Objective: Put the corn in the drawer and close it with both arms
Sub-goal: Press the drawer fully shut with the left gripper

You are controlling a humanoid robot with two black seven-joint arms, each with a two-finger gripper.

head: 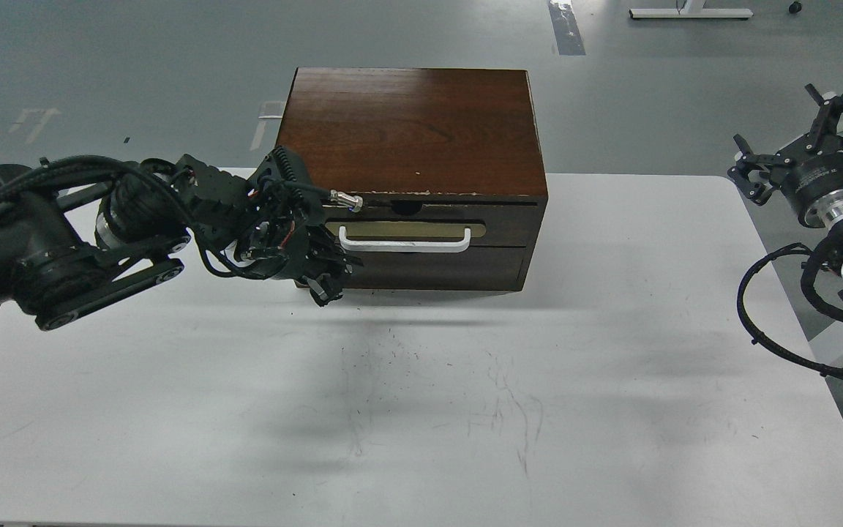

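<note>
Crowding the drawer (429,233) front's left end, the left gripper (323,274) is seen dark, its spread unreadable; drawer shut, contents hidden; right gripper (795,143) is held wide off the tabletop (612,351).

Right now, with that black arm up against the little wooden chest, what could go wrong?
The left pincer sits at the drawer front's left end, so a careless move could snag the white handle or shove the chest back. No corn is visible; if it sits crooked inside, the drawer might jam.
</note>
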